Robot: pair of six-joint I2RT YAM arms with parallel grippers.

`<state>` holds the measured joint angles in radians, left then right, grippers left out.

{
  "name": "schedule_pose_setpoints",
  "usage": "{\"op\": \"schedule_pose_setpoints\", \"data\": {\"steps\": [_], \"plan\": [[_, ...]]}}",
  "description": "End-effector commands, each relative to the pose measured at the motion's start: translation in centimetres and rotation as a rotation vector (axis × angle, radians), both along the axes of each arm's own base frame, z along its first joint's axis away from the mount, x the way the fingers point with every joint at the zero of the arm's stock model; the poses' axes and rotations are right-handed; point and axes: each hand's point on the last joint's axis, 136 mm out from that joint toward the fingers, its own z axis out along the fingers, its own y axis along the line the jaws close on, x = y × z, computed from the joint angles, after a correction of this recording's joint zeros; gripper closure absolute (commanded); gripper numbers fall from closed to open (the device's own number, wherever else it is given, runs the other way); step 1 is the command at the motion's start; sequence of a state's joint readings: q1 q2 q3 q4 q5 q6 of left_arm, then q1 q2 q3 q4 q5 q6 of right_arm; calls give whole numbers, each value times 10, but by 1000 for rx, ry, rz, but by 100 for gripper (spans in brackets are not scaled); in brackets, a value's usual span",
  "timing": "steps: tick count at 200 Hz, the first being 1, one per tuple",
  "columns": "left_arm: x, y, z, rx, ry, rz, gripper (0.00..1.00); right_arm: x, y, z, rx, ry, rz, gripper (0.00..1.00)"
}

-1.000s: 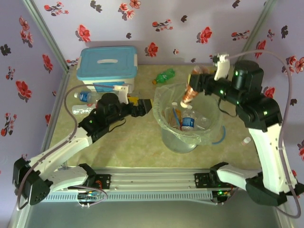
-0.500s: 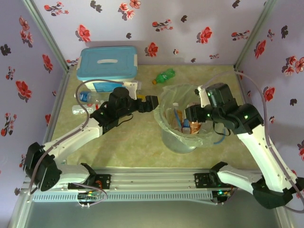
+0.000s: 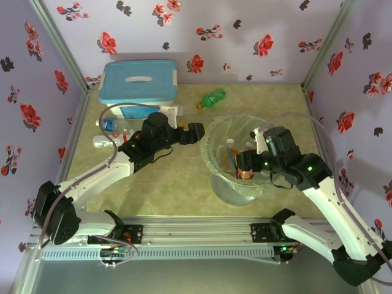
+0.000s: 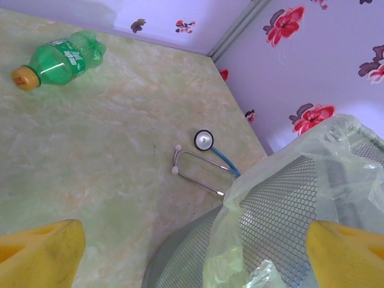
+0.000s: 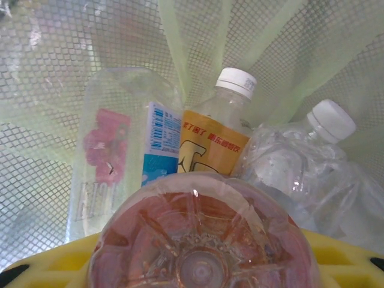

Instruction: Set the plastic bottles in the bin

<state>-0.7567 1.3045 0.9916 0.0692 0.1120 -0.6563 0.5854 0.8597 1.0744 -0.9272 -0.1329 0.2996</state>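
Note:
The bin stands mid-table, a mesh bucket lined with a thin bag. My right gripper reaches down inside it, shut on a reddish-brown plastic bottle whose base fills the lower right wrist view. Below it lie an orange-labelled bottle, a crumpled clear bottle and a blue-and-pink-labelled one. My left gripper hangs open and empty beside the bin's left rim. A green bottle lies behind the bin. Two clear bottles lie at the far left.
A white box with a light-blue lid stands at the back left. A stethoscope lies on the table just beyond the bin. Flowered walls close in the table on three sides.
My right arm has come down from above the bin's far rim and carried the reddish bottle deep inside. My left gripper has moved right, closer to the bin's rim.

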Motion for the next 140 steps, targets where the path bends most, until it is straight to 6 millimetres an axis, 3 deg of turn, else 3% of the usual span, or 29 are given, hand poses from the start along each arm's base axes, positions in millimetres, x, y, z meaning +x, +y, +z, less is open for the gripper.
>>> {"op": "schedule_pose_setpoints", "data": {"steps": [1,13,29,46,71,88,100,117,140], "plan": [[6,0,3,-27,-16,24,6,-8,12,-7,41,37,49,52],[6,-1,1,-27,-12,23,6,-11,13,3,51,25,67,33],[6,-1,0,-23,-14,22,5,-14,8,28,53,-29,74,19],[6,-1,2,-23,-20,20,5,-15,1,60,33,-83,80,11],[7,-1,0,-20,-17,21,5,-11,-6,93,-14,-148,79,11],[7,-3,-2,-24,-8,17,5,3,-11,101,-75,-183,51,15],[7,-3,-5,-26,-3,19,5,18,-17,102,-136,-204,6,27],[6,-3,-5,-32,0,17,6,33,-17,94,-203,-170,-18,48],[5,-3,-5,-33,-2,14,6,36,-16,76,-240,-132,-14,56]]}}
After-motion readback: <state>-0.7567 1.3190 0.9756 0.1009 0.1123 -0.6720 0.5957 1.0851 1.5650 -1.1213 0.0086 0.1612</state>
